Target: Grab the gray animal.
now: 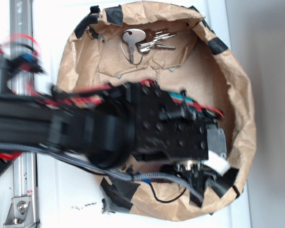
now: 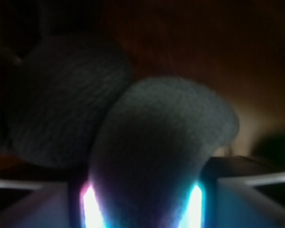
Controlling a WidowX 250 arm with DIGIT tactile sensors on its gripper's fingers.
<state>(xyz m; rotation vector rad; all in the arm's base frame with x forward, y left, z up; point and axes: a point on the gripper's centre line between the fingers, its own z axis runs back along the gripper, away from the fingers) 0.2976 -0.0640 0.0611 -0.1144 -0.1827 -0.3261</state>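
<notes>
Down in the brown paper bag (image 1: 237,95) we go, its rolled rim patched with strips of black tape (image 1: 217,45), and the black robot arm (image 1: 133,126) stretches in from the left edge and fills most of the bag's lower half. The gripper (image 1: 218,159) sits at the arm's far end, low against the bag's right-hand wall, and from the exterior view the arm's own bulk covers whatever lies under it. Up at the top of the bag, well apart from the claw, rests the bunch of silver keys (image 1: 145,42), the big round-headed key to the left and the smaller ones fanned out to the right. A gray braided cable (image 1: 156,178) loops beneath the arm along the bag's lower edge. Switch to the wrist view and there it is: the gray animal (image 2: 156,156), matte and dark, filling the frame, its rounded textured mass rising straight up from between the two pale fingers (image 2: 33,199) at the bottom corners. Bright strips of light glow on either side of it, right where it meets the finger edges. A second rounded gray lobe bulges up to the left behind the first. The claw is clenched on the gray animal, fingers pressed against both flanks. So the toy sits low at the bag's right side, in the grip.
</notes>
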